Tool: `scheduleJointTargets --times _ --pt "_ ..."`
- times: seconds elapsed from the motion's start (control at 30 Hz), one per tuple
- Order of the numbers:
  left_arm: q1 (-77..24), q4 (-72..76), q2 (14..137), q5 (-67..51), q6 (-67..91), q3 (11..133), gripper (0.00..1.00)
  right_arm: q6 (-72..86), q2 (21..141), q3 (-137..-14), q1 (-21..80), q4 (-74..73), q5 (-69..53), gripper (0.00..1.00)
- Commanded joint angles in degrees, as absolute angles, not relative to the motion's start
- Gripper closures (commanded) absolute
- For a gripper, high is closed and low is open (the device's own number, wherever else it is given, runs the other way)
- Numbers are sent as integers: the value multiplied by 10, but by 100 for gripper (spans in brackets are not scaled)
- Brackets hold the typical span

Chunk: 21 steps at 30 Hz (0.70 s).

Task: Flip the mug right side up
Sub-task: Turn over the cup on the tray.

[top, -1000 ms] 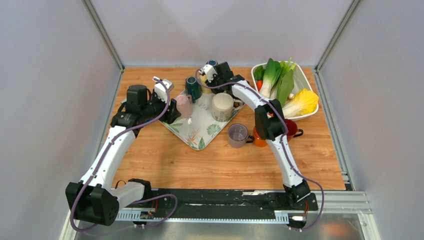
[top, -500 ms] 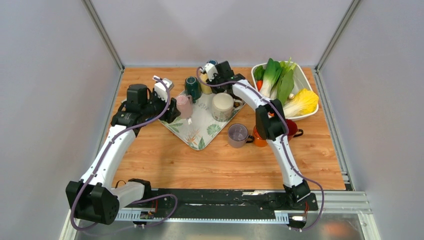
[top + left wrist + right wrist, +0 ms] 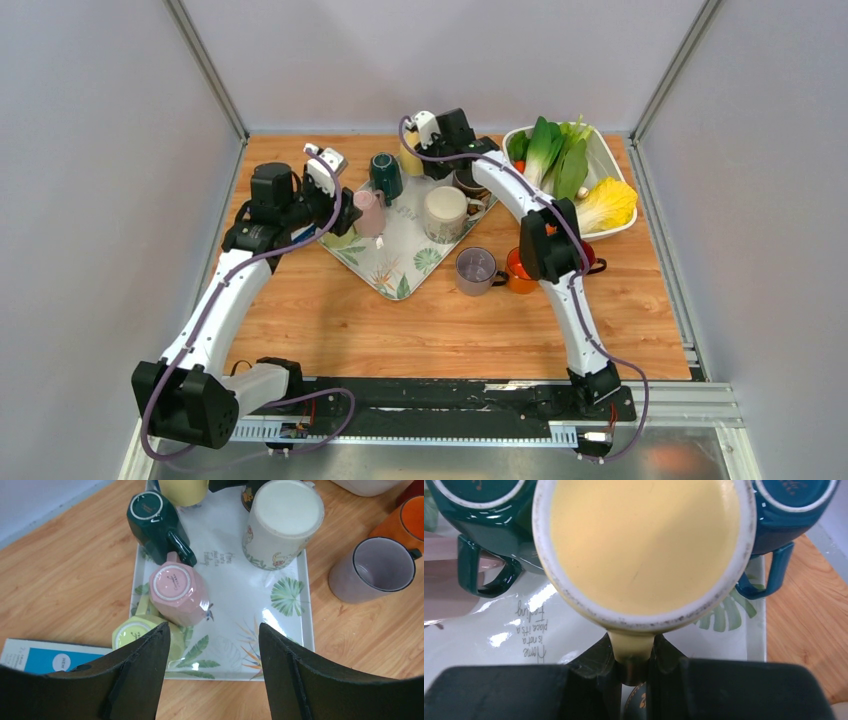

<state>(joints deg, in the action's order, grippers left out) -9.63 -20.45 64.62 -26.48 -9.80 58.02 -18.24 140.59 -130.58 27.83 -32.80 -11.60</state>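
Observation:
A yellow mug (image 3: pixel 644 545) is held bottom-up above the far end of the leaf-print tray (image 3: pixel 574 625), its flat base facing the right wrist camera. My right gripper (image 3: pixel 633 652) is shut on the mug's handle, one finger on each side. From above, the yellow mug (image 3: pixel 410 162) shows just left of the right gripper (image 3: pixel 428 150). My left gripper (image 3: pixel 214 640) hangs open and empty over the tray's near left corner, beside an upturned pink mug (image 3: pixel 177 592) and a lime mug (image 3: pixel 132 635).
Also on the tray (image 3: pixel 400 270) are an upturned dark green mug (image 3: pixel 386 175), a white mug (image 3: pixel 445 213) and a blue mug (image 3: pixel 794 505). A purple mug (image 3: pixel 475 270) and an orange mug (image 3: pixel 517 272) stand upright on the table. A vegetable dish (image 3: pixel 612 165) sits back right.
My right gripper has closed on the yellow mug's handle and lifted the mug a little. The left gripper drew back a little, uncovering the lime mug.

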Motion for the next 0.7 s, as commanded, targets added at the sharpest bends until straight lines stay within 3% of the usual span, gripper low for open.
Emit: scheduleJointTargets --times 0.0,0.27,0.5,0.67 --pt "-103 -142 643 -276 -133 583 27 -162 1322 -1332 270 -292 -118 100" --pt "-142 -77 620 -263 -245 555 27 -112 1231 -1283 247 -300 -202 100" --pt "-218 142 558 -125 -413 419 29 -72 1166 -1215 221 -301 -594 100" --pt "-261 272 542 -59 -539 349 31 -57 1153 -1155 220 -297 -742 100"
